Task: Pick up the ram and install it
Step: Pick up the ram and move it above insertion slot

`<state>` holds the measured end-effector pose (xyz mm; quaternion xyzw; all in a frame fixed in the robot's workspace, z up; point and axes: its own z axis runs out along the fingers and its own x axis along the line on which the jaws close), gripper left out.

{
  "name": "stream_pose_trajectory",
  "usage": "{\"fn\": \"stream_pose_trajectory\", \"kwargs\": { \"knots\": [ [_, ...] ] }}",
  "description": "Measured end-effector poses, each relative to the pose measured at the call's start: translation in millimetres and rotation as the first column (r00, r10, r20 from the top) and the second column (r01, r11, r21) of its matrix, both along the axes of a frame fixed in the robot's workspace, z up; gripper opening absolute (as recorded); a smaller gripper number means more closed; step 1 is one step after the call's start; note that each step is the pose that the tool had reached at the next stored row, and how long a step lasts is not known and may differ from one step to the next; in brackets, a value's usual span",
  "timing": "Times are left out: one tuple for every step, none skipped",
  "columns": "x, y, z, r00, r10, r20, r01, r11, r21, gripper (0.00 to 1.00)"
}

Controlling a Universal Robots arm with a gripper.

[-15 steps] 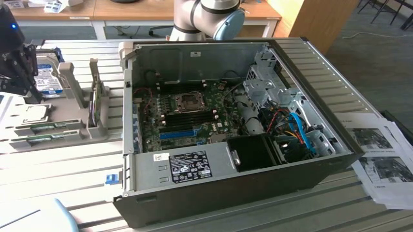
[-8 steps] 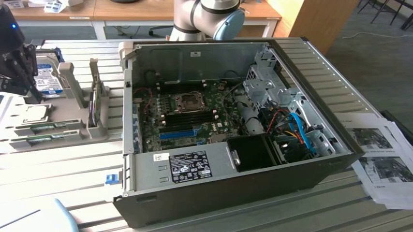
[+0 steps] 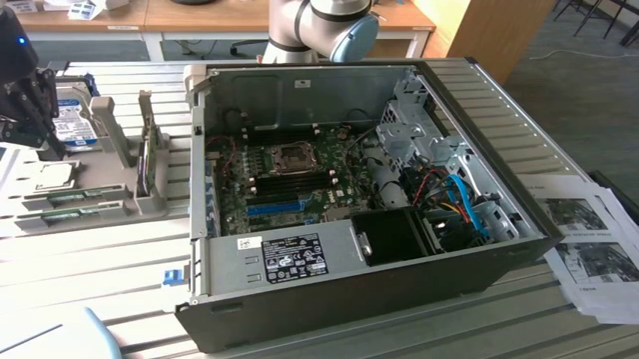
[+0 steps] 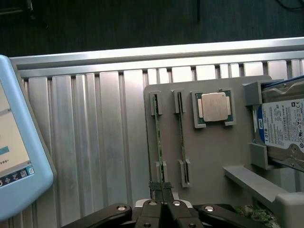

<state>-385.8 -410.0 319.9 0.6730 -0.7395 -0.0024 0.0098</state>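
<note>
The robot arm's fingers [image 4: 165,192] are clenched together just over one end of the ram [image 4: 158,137], a thin green stick standing on edge in a grey holder [image 4: 209,152] on the slatted desk [image 4: 95,142].

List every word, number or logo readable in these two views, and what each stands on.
"1.0 TB", sideways, on the hard drive label.
Rest of that label: too small to read.
Print on the black sticker on the computer case: blurred.
Text on the printed sheets beside the case: blurred.
On the pendant screen: nothing readable.
</note>
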Motion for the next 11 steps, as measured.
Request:
{"fn": "stream_pose_trajectory", "kwargs": {
  "knots": [
    [0.4,-0.1,0.2,1.0000,0.000,-0.0032,0.000,1.0000,-0.0002,0.09],
    [1.0,-0.1,0.2,1.0000,0.000,-0.0070,0.000,1.0000,-0.0003,0.09],
    [1.6,-0.1,0.2,0.9999,0.000,-0.0107,0.000,1.0000,-0.0001,0.09],
    [1.6,-0.1,0.2,0.9999,0.000,-0.0121,0.000,1.0000,0.0007,0.09],
    [1.6,-0.1,0.2,0.9999,0.000,-0.0122,0.000,1.0000,0.0010,0.09],
    [1.7,-0.1,0.2,0.9999,0.000,-0.0122,0.000,1.0000,0.0012,0.09],
    [1.7,-0.1,0.2,0.9999,0.000,-0.0122,0.000,1.0000,0.0014,0.09],
    [1.8,-0.1,0.2,0.9999,0.000,-0.0122,0.000,1.0000,0.0014,0.09],
    [1.7,-0.1,0.2,0.9999,0.000,-0.0122,0.000,1.0000,0.0014,0.09],
    [1.7,-0.1,0.2,0.9999,0.000,-0.0122,0.000,1.0000,0.0014,0.09],
    [1.7,-0.1,0.2,0.9999,0.000,-0.0123,0.000,1.0000,0.0014,0.09]
  ]
}}
